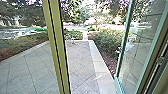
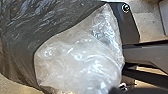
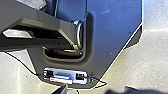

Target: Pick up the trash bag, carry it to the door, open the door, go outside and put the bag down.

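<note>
One door (image 1: 136,60): stood open on the robot's right, swung outward, its glass framed in green.
Post (image 1: 57,47): yellow-green, upright, to the left of the gap.
Yard (image 1: 80,65): paved, straight ahead through the gap; pale edging (image 1: 101,70) ran along its right side, bushes (image 1: 107,41) beyond.
Bag (image 2: 22,37): black, close under the left wrist, beside the robot's own base; clear plastic (image 2: 77,60) bulged against the dark film. Not out on the paving ahead.
Left gripper: could not tell whether it was spread or pinching the bag. The bag's place so near the wrist suggested it was being carried.
Right gripper: could not tell its state. Its wrist was above the robot's base plate (image 3: 107,45), with pale floor (image 3: 150,62) alongside.
Step in hand: the passage outside, by my reading. Door already open, bag not put down.
Next move: seemed to call for a slow, straight drive between post and door, arms kept in close, the bag held clear of both edges.
Risk: thin film could snag on the frame or drag under the base.
Later need: bare paving well past the door's swing, then a low, gentle release.
</note>
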